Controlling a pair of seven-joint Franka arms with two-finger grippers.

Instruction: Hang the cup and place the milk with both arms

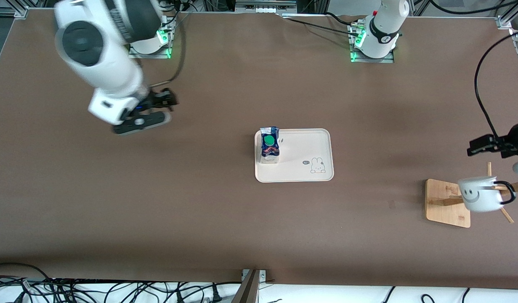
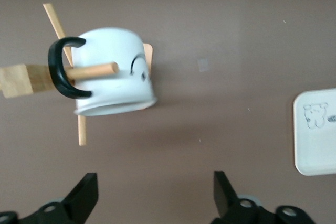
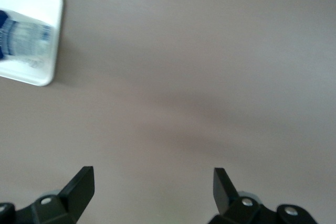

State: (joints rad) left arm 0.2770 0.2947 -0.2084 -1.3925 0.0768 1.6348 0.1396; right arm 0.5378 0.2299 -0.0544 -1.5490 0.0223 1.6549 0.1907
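The cup (image 1: 479, 194) hangs by its black handle on a wooden rack (image 1: 448, 203) near the bench (image 1: 200, 189) edge at the left arm's end. The milk (image 1: 269, 144) stands upright on a white tray (image 1: 309, 147) at mid-bench. The left pincer (image 2: 155, 195) hovers spread above the rack; the right pincer (image 3: 154, 192) hovers spread over bare bench toward the right arm's end.

White smiley cup (image 1: 479, 197), dark-blue green-capped milk (image 1: 269, 144)
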